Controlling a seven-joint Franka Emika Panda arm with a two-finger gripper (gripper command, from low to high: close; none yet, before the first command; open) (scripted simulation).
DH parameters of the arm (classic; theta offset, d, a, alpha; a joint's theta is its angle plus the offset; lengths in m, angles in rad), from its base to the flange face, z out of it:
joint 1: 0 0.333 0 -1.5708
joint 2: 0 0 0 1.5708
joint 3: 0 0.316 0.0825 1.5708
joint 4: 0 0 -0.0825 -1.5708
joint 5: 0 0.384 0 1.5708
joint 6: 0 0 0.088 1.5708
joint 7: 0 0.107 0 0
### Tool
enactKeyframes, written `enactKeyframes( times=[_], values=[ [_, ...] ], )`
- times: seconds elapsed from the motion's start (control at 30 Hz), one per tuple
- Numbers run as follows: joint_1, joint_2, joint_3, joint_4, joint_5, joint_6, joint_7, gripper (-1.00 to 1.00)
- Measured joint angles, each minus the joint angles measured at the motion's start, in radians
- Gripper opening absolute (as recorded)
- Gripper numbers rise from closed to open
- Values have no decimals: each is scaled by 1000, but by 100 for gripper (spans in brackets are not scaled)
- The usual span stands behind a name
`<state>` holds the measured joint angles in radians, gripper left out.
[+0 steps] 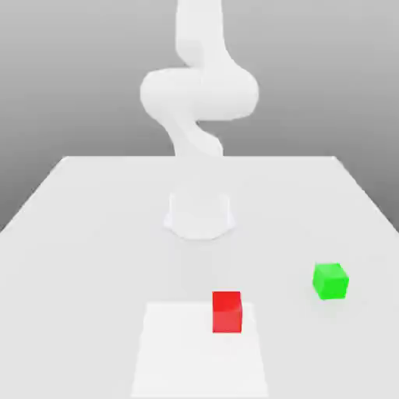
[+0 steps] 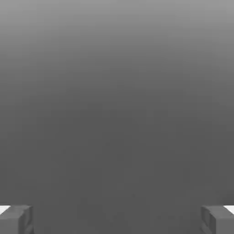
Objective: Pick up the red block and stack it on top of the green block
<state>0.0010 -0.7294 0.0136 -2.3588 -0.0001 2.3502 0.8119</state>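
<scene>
In the exterior view, the white Panda arm (image 1: 199, 97) rises from its round base (image 1: 199, 214) at the middle of the pale tabletop (image 1: 78, 234), its upper links curling high above the base. The red block (image 1: 227, 312) sits flat on the tabletop in front of the base, nearer the camera, on the edge of a lighter square patch (image 1: 199, 351). The green block (image 1: 330, 280) rests well apart from the red block, toward the exterior view's right and a little farther back. Nothing touches either block, and nothing is stacked on the green one.

In the hand view, the gripper (image 2: 117, 219) stands open: two grey fingertips (image 2: 18, 219) sit wide apart at opposite edges, with only bare grey background between them and no block in the gap.

The task appears to be at its very start, the approach to the red block not yet made. The next move calls for bringing the open gripper down over the red block, lined up square with its faces, before closing on it.
</scene>
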Motion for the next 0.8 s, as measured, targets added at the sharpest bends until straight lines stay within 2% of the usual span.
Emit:
enactKeyframes(
  times=[0.57,0.8],
  values=[
    [29,627,87,-475,13,430,91,0],
    [58,897,45,-475,-63,651,154,0]
  ],
)
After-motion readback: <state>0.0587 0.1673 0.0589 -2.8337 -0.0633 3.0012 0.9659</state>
